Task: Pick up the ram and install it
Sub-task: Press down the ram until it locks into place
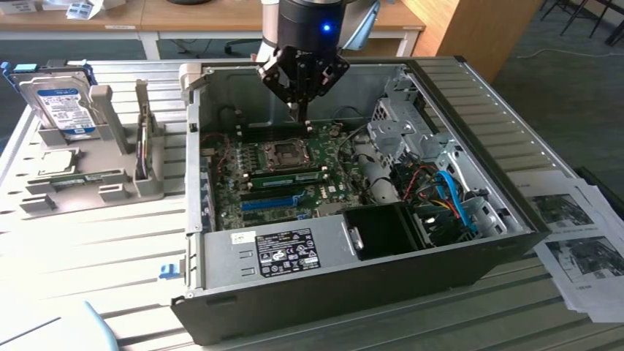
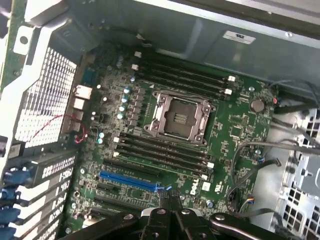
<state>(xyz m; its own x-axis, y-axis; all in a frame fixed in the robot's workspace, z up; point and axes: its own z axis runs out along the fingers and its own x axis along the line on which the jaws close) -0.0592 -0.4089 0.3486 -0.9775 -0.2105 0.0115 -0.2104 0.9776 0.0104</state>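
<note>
Exterior view shows the pincer (image 1: 301, 110) hanging inside the open computer case (image 1: 487, 146), above the far part of the green motherboard (image 1: 292, 183). Its two thin fingers are pressed together into one narrow tip, and I see nothing held between them. The tip points down near the black memory slots (image 1: 259, 134) behind the empty CPU socket (image 1: 288, 152). The ram (image 1: 292, 175) looks like a long green stick lying in a slot just in front of the socket, on the side nearer the camera; I cannot tell if it is fully seated. On the desk (image 1: 98, 248), at the exterior view's left of the case, a grey holder (image 1: 83, 186) carries a hard drive (image 1: 61, 102) with a blue label, standing upright, and a square silver chip (image 1: 57, 162) lies flat beside it. Printed papers (image 1: 580, 241) lie at the exterior view's right. In the wrist view the closed fingertips (image 2: 169, 196) are over the board near a blue expansion slot (image 2: 129, 181), and the socket (image 2: 179, 118) sits between two groups of dark slots.
</note>
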